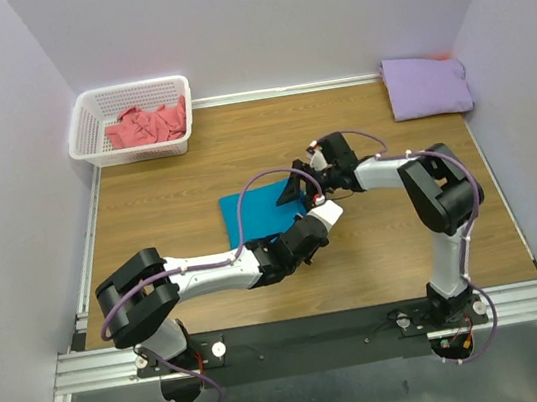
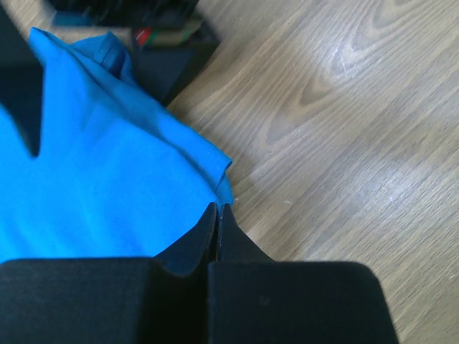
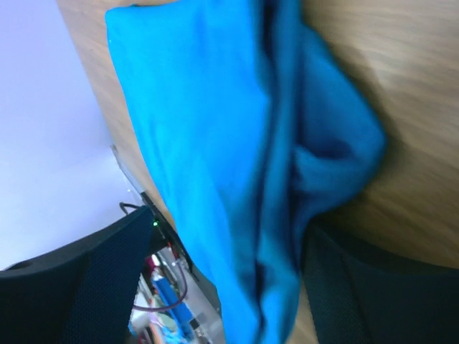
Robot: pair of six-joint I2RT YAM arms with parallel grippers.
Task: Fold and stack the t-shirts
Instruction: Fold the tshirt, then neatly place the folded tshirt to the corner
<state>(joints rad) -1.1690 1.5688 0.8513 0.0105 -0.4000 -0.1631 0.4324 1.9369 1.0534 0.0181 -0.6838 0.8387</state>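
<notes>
Currently: teal-blue cloth t-shirt (image 1: 255,213) lies on wooden table (image 1: 407,251), near-right of white plastic lattice basket (image 1: 86,127). Jaws of left gripper (image 2: 219,209) together, pinching its edge. Jaws of right gripper (image 3: 229,265) apart, bunched teal cloth between them. Coral-pink t-shirt (image 1: 146,126) crumpled inside basket; folded pale lavender t-shirt (image 1: 425,86) far right of basket.
</notes>
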